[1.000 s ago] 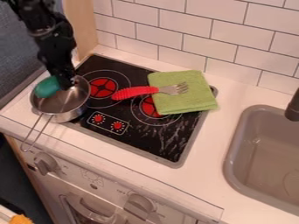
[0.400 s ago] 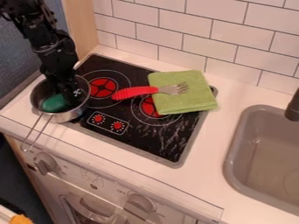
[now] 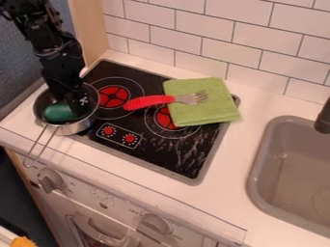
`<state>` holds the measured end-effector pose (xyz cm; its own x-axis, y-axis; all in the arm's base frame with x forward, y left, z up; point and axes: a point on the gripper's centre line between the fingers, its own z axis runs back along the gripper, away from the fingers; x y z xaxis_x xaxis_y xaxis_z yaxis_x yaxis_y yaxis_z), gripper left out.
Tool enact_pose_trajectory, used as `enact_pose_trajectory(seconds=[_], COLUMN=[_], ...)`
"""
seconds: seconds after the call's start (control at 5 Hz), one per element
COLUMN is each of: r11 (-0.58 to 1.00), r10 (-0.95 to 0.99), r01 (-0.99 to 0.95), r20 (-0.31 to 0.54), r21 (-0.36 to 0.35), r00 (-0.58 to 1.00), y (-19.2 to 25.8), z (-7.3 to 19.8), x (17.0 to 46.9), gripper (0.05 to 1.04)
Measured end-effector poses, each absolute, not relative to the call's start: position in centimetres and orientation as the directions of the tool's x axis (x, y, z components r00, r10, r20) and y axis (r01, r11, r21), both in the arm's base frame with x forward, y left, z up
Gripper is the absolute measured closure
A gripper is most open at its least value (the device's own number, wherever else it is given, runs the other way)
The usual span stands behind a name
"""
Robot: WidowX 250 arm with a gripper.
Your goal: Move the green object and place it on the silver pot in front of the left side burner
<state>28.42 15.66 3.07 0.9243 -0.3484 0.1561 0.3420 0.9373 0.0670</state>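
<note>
My gripper [image 3: 76, 110] hangs down into the silver pot [image 3: 82, 125], which stands at the left edge of the stove beside the left burner [image 3: 113, 97]. Inside the pot lies the green object [image 3: 59, 112], low against the left part of the bowl. The gripper is right against its right side and hides that end. How the fingers stand around it cannot be made out.
On the stove's right side a folded green towel [image 3: 205, 110] carries a fork with a red handle [image 3: 149, 102]. The grey sink [image 3: 259, 166] is at the right. The pot's wire handle [image 3: 37, 147] points toward the counter's front edge.
The gripper and the green object have come down from the pot's rim into the bowl. The pot, towel and fork have kept their places.
</note>
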Motion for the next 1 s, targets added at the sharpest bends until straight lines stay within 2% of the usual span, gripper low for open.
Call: enact_pose_trajectory(seconds=[0.2, 0.4, 0.8, 1.0], r11=[0.934, 0.920, 0.870, 0.866], r10=[-0.357, -0.391, -0.492, -0.499], r01=[0.349, 0.380, 0.460, 0.465], r20=[0.161, 0.192, 0.285, 0.287], r21=[0.077, 0.092, 0.176, 0.181], r00=[0.920, 0.900, 0.822, 0.818], y=[15.8, 15.4, 14.4, 14.4], z=[4.0, 5.7, 10.7, 10.9], x=[28.7, 30.1, 32.6, 32.6], gripper=[0.083, 0.083, 0.083, 0.083])
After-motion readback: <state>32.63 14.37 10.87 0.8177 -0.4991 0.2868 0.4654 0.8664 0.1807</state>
